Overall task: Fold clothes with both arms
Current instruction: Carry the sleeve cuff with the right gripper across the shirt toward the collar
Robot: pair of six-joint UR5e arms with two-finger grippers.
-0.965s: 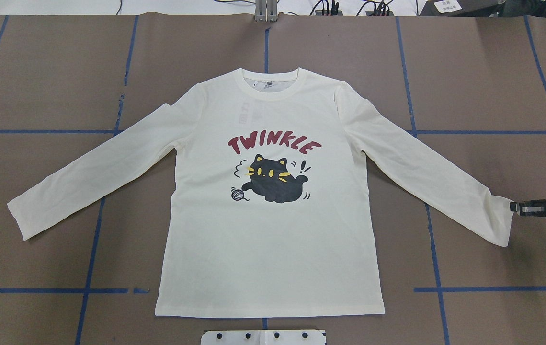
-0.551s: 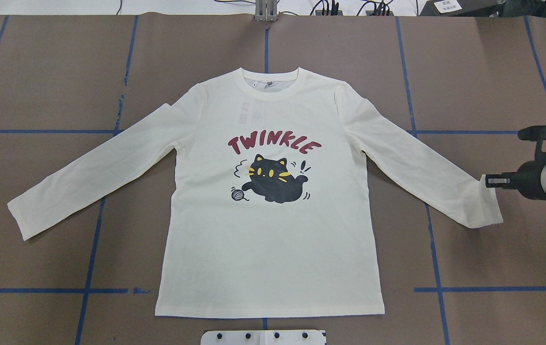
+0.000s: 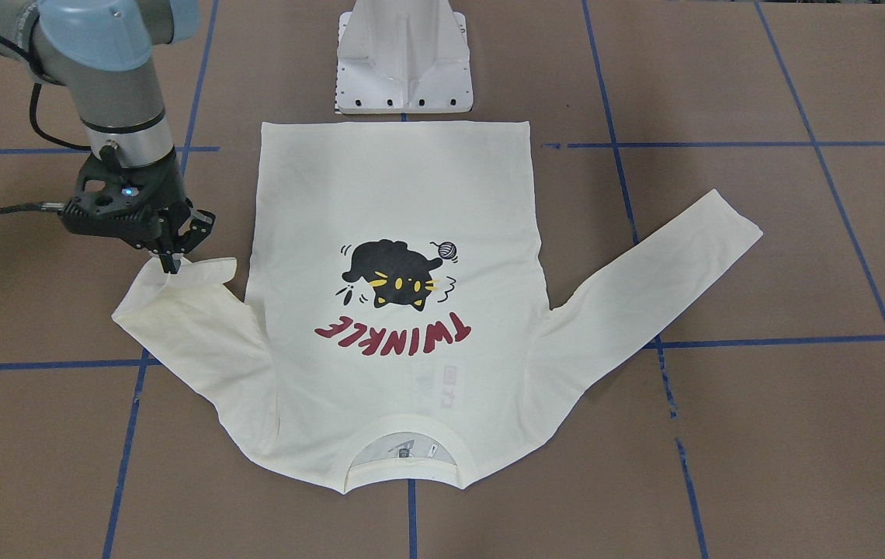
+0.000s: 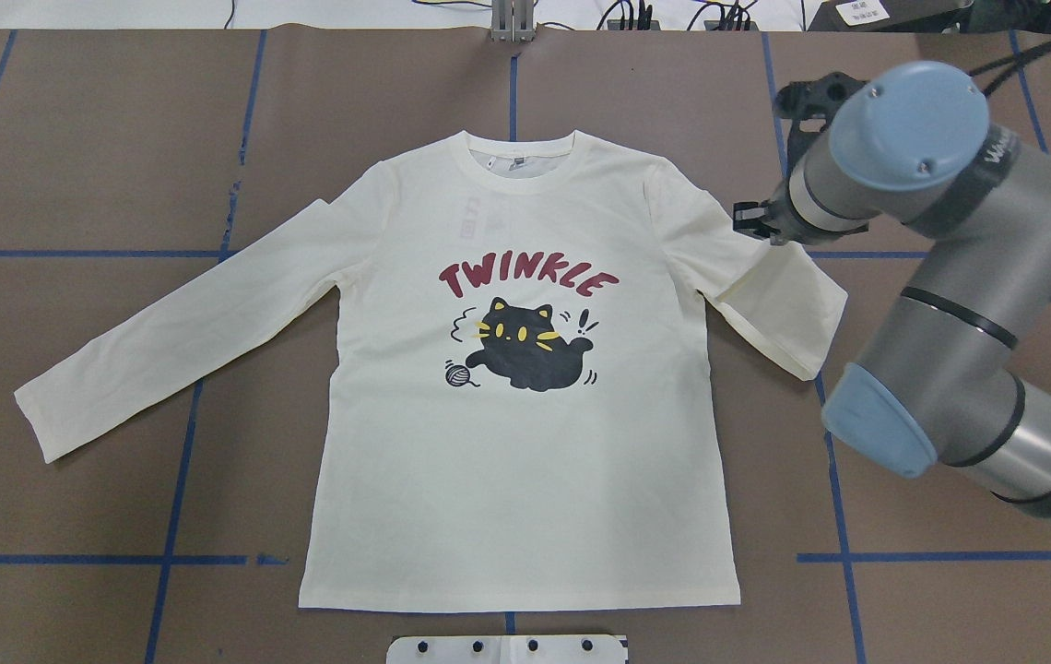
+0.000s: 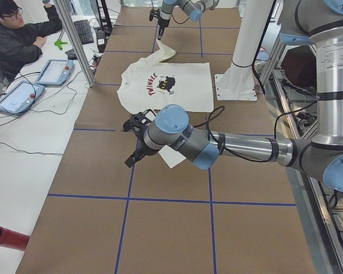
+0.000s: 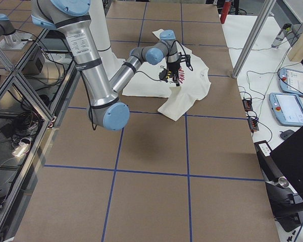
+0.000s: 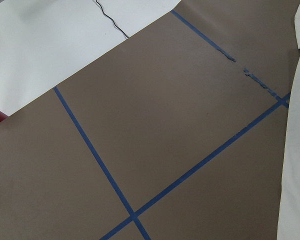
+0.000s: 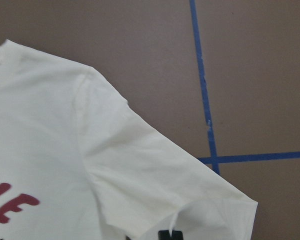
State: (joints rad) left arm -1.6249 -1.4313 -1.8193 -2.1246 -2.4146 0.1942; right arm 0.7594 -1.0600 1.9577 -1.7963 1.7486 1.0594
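**A:** status? left side first
**B:** left arm point(image 5: 240, 147) reaches out high over the table point(image 4: 101, 148). The overhead cam doesn't catch it. left gripper point(image 5: 131, 161) hangs above bare brown paper, near the end of the left sleeve point(image 4: 166, 360), not touching it. Only the side cam shows it, so can't tell if the fingers are apart or together. Its wrist cam sees paper, blue tape lines point(image 7: 133, 216) and a strip of cream cloth at the right edge.
**A:** left sleeve?
**B:** flat, stretched out at a slant from the body, cuff end toward the robot's side.
**A:** shirt?
**B:** shirt point(image 4: 525, 480) lies print up mid-table. collar point(image 4: 518, 159) points away from the robot, hem just short of the white pedestal base point(image 3: 404, 70). Red TWINKLE point(image 4: 530, 277) sits above the black cat point(image 4: 530, 355). Body is flat.
**A:** right side?
**B:** right gripper point(image 4: 752, 221) is clamped on the cuff of the right sleeve point(image 4: 779, 309), fingers pinched on the cloth. Cuff is lifted off the table, beside the body's right edge, not over it. Sleeve is doubled back on itself, with the fold out at about mid-length. right arm point(image 4: 950, 304) comes in over the table's right half.
**A:** anyone around?
**B:** one person point(image 5: 17, 40) seated at the white bench across from the robot.
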